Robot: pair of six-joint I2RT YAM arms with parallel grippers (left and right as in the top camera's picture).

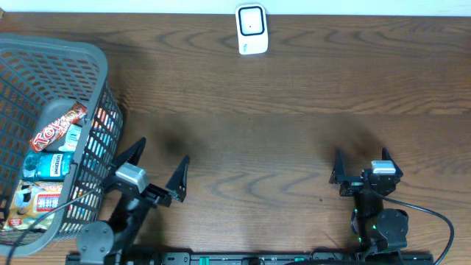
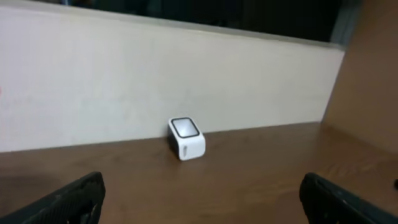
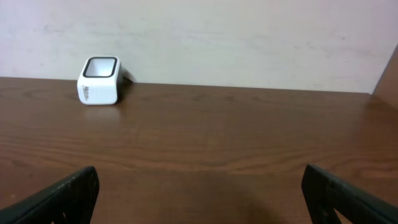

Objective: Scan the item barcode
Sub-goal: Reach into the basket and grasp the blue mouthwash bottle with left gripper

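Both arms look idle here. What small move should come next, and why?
Probably the left gripper should swing to the basket beside it for an item, such as the red snack pack: it and the right gripper stand open and empty, and no item is at the scanner yet.

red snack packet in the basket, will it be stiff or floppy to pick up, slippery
Probably light and floppy: the red snack packet looks like a thin, glossy film wrapper, so it may sag or crumple when pinched. The shine suggests it could slip. It lies on top of the other goods in the basket, so it should likely lift free.
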